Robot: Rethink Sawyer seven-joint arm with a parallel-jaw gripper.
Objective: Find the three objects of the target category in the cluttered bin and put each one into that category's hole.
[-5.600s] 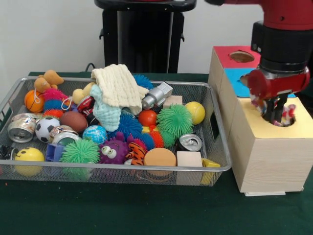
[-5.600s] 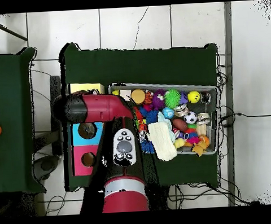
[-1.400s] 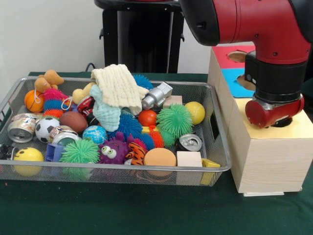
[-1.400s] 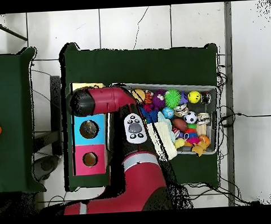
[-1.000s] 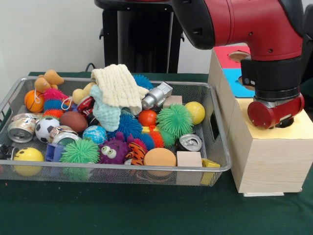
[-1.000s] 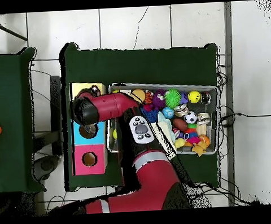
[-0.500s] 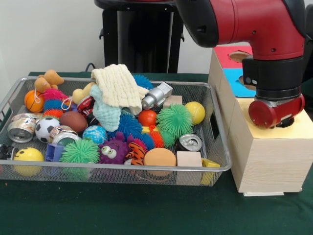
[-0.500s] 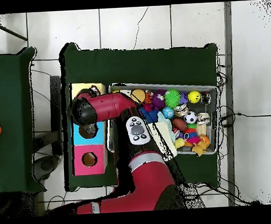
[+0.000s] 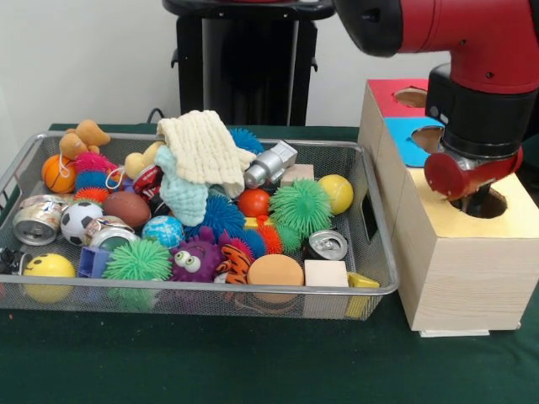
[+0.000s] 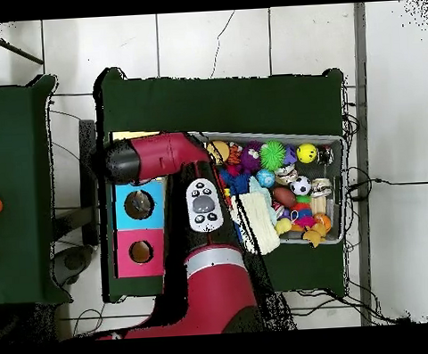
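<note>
The cluttered bin [image 9: 376, 220] is a wide wire mesh tray full of toys, on the green cloth; it also shows in the overhead view [image 10: 337, 142]. Beside it stands a wooden box with yellow, blue and red tops, each with a round hole. My gripper [image 9: 477, 199] hangs from the red wrist and reaches down into the yellow top's hole [image 9: 488, 204]. Its tip is hidden in the hole, and I see nothing in it. In the overhead view the red wrist [image 10: 127, 162] covers the yellow end of the box.
The bin holds a cream knitted cloth [image 9: 202, 150], green spiky balls [image 9: 301, 207], a yellow ball [image 9: 337, 192], cans [image 9: 328, 245], wooden blocks [image 9: 325, 273] and a purple monster toy [image 9: 195, 259]. The blue hole [image 10: 138, 204] and red hole [image 10: 140, 252] are uncovered.
5.6 s ago the gripper held a multicoloured toy at the yellow hole; that toy no longer shows. Since then the arm's upper links have swung about, and the wrist stays over the yellow hole.
</note>
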